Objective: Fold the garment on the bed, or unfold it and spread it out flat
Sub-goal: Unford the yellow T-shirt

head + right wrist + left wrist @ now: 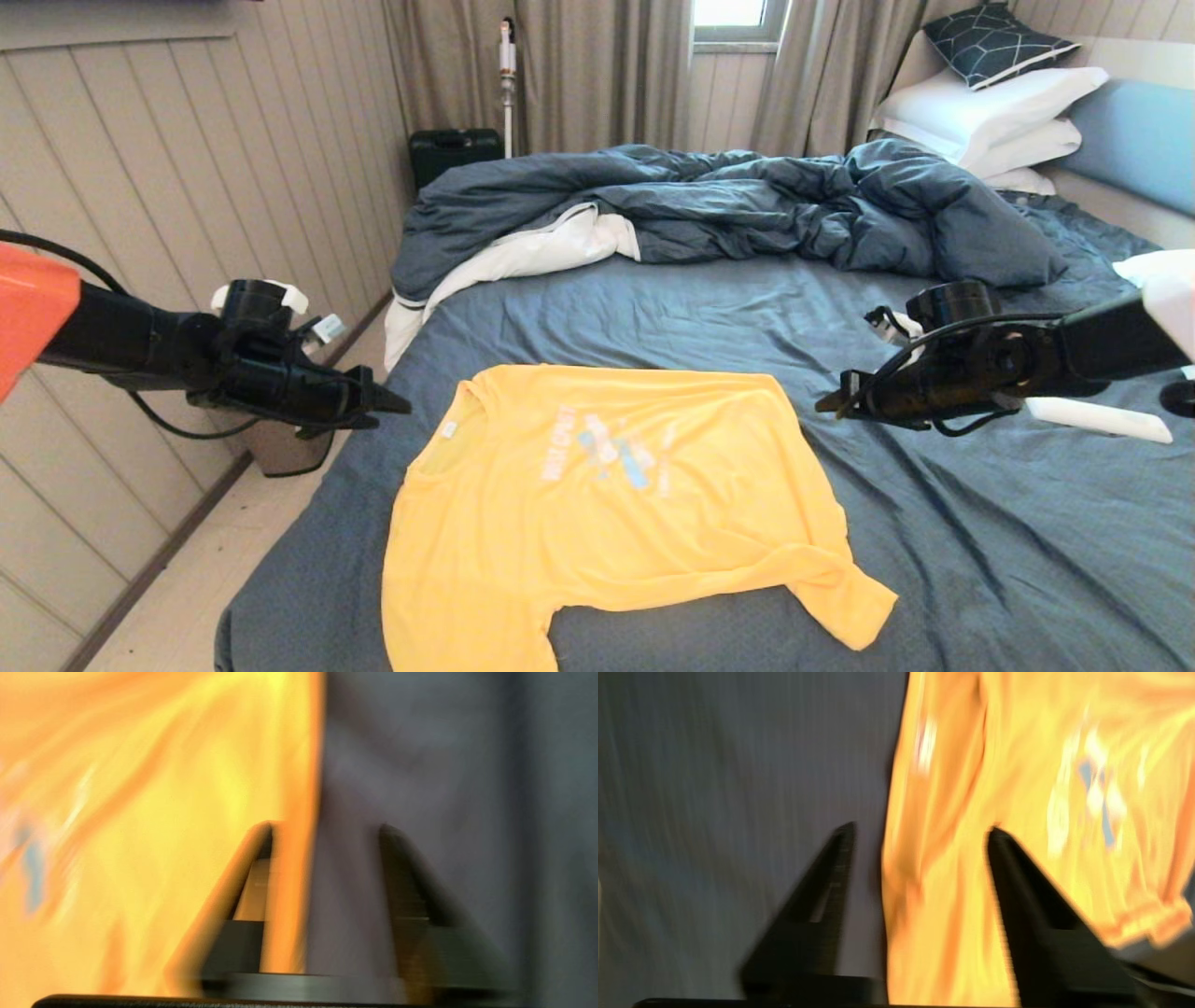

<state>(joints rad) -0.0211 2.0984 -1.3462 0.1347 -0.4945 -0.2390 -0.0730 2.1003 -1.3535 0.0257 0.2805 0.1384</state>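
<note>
My left gripper and right gripper, both with fingers apart and empty, hang above opposite ends of the shirt, which lies crosswise between them on the bed, neither nearer.

Vacuum & black case by curtains.

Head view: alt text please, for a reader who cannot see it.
A yellow T-shirt lies spread on the bed, one sleeve twisted. The left gripper and right gripper hover open at either side, holding nothing. A rumpled duvet lies behind.
</note>
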